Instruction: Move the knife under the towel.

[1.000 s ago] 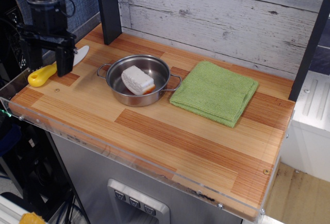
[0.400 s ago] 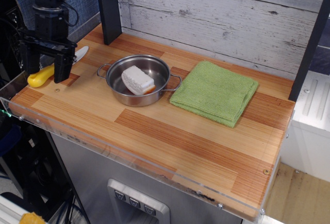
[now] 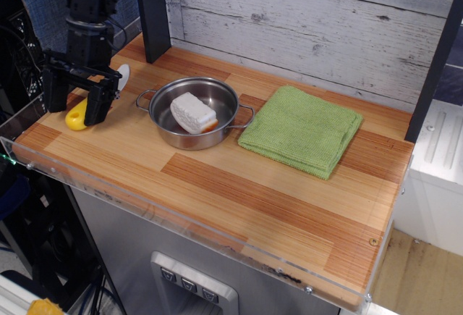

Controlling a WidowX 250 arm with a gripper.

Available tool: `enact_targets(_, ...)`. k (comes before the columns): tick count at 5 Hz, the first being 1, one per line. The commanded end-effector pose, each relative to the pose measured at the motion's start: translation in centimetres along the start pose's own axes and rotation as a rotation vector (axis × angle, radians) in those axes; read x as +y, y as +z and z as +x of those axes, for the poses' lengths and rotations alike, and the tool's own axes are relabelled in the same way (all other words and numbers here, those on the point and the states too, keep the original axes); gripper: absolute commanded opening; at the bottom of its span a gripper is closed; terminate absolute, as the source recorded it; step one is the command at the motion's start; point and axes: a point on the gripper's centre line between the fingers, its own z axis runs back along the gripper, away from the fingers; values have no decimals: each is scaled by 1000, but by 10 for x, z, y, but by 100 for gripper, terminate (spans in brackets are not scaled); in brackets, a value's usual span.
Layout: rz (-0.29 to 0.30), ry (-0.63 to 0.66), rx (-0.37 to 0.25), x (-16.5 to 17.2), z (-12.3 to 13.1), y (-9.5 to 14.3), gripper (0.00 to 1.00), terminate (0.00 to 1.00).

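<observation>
— Where is the small yellow-handled toy knife (image 3: 81,114) lying?

— At the wooden counter's (image 3: 239,185) far left end, between the black gripper's (image 3: 74,101) spread fingers, which are standing down around its handle, not clenched.

— And the folded light-green terry towel (image 3: 302,129)?

— Lying flat beside the steel pan (image 3: 192,112) holding a white block (image 3: 192,112), well apart from the knife.

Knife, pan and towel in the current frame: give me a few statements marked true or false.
1. The knife lies under the towel. False: it is at the table's left end, between the gripper's fingers.
2. A white block sits in the steel pan. True.
3. The towel is right of the pan. True.
4. The towel is draped over the pan. False: it lies flat beside it.
</observation>
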Motion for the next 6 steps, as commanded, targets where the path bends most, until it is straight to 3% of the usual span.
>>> enact_targets(1, -9, 65, -73, 2, -9, 9, 0, 0)
enact_targets(2, -36, 156, -274, 7, -32, 47, 0, 0)
enact_targets(3, -26, 231, -523, -14, -65, 87, 0, 0)
enact_targets(4, 13, 206, -767, -61, -112, 121, 0, 0)
enact_targets(5, -56, -54, -719, -92, -134, 169, 0, 0)
enact_targets(6, -81, -250, -550, -144, -117, 133, 0, 0)
